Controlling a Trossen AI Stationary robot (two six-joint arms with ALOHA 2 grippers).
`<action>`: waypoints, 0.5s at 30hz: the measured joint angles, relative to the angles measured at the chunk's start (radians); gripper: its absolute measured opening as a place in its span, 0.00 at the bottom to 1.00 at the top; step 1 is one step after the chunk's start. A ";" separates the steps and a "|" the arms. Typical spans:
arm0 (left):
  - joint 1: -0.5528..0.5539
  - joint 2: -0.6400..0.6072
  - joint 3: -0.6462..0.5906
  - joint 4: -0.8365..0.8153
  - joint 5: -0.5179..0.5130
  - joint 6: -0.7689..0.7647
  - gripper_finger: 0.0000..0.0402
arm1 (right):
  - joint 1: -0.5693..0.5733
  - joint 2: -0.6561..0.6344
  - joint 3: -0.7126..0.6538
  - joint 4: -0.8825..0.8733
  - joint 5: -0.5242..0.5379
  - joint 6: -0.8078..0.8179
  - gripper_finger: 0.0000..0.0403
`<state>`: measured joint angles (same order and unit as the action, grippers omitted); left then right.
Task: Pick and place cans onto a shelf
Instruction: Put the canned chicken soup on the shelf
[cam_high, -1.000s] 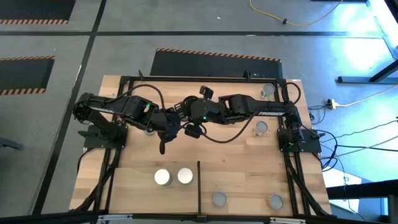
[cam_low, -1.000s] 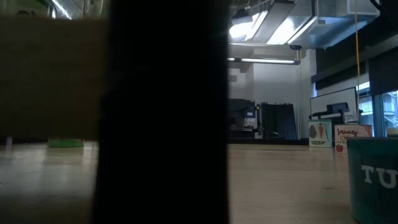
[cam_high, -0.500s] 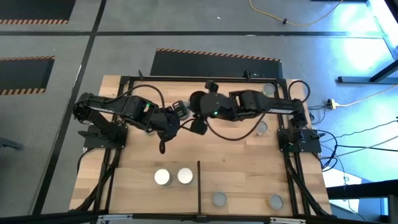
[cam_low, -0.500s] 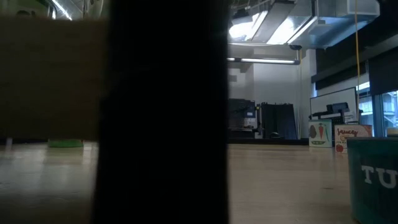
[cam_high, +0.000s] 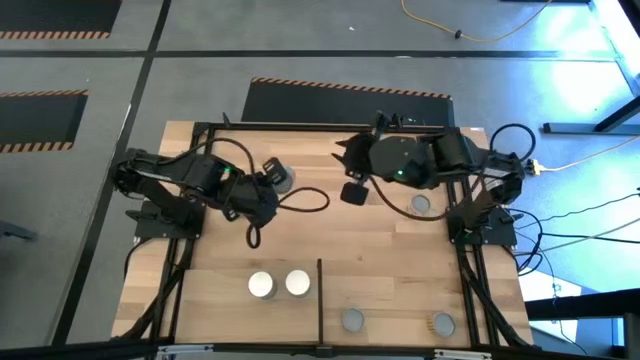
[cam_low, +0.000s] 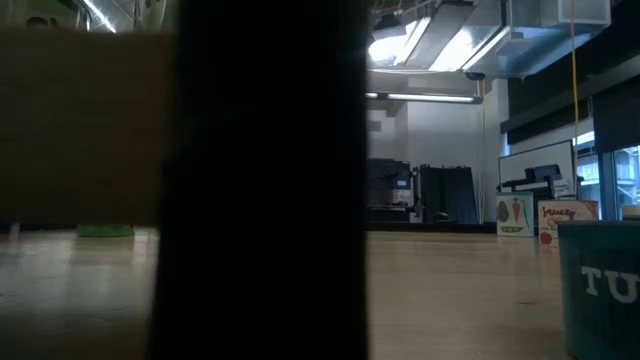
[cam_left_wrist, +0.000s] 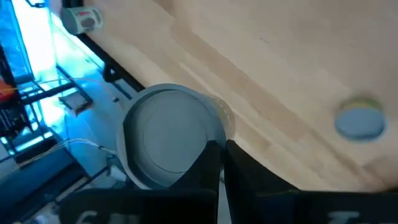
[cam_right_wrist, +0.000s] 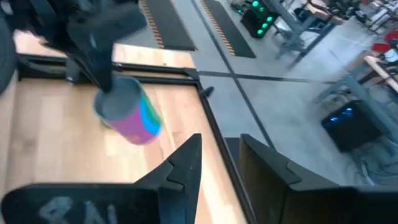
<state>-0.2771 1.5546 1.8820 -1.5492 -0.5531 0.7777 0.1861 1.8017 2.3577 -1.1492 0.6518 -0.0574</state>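
Withdrawing: right gripper (cam_high: 352, 192), fingers apart and empty, has swung back to the right side.
Handover: left gripper (cam_high: 272, 186) pinches together on the grey-topped magenta can's (cam_high: 279, 177) rim.
Can: mid-table, lifted, long axis tilted, top facing up.
Meaning: shelf (cam_high: 215, 300) placement next.

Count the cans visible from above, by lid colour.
White-lid cans: 2
Grey-lid cans: 4
Total: 6 in view; the right arm may hide more.
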 joint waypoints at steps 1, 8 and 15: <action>-0.008 -0.005 0.000 -0.001 0.005 -0.028 0.00 | 0.003 -0.006 0.000 -0.011 0.009 0.000 0.27; -0.056 -0.064 0.002 -0.021 0.050 -0.259 0.00 | 0.022 -0.042 -0.001 -0.101 0.014 0.000 0.27; -0.097 -0.112 0.004 -0.023 0.112 -0.482 0.00 | 0.028 -0.060 -0.002 -0.153 0.013 -0.003 0.27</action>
<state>-0.3738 1.4428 1.8862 -1.5726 -0.4411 0.2957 0.2141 1.7419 2.3562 -1.3022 0.6648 -0.0608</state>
